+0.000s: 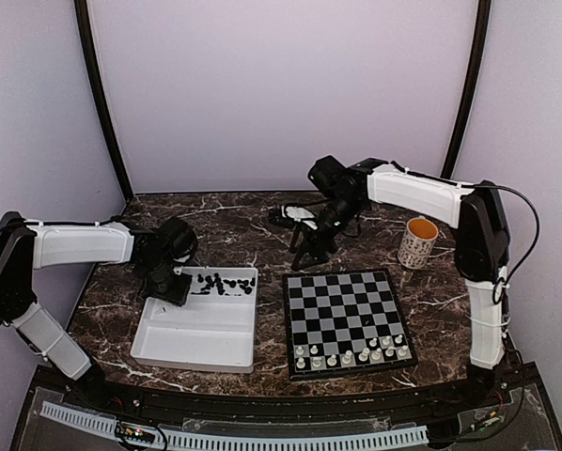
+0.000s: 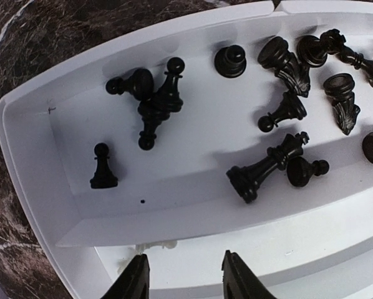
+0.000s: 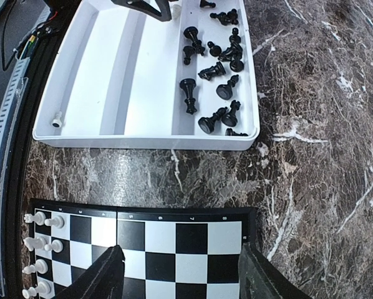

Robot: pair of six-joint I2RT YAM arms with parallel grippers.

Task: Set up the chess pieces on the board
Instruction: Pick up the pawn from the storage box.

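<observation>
Task roughly half done, by my read. White pieces stand on the board in the 2 rows at its 6 o'clock edge, thicker toward 4 o'clock. Black: 0 on the board, and the 2 rows at 12 o'clock are bare.

All black pieces are in the tray, which sits on the worktop at 9 o'clock of the board. They lie in its 12 o'clock strip, 1 of 3 compartments. Most are tipped over and some touch; 1 pawn stands upright apart from the rest.

Left to do: move every black piece to the far rows and fill the gaps in white.

Counts:
- 1 board, 1 tray, 1 mug at 2 o'clock of the board.
- White on the board: about 12, too small for an exact count.
- Black in the tray: about 15, overlaps make it uncertain.
- 1 small white piece lies alone in the tray's outer compartment, so white isn't finished.
- A white bit just past the left fingertips can't be identified.

Left pincer: fingers apart, nothing between them, hanging over the tray beside the black pieces. Right pincer: fingers wide apart, empty, above the board's 12 o'clock edge.
</observation>
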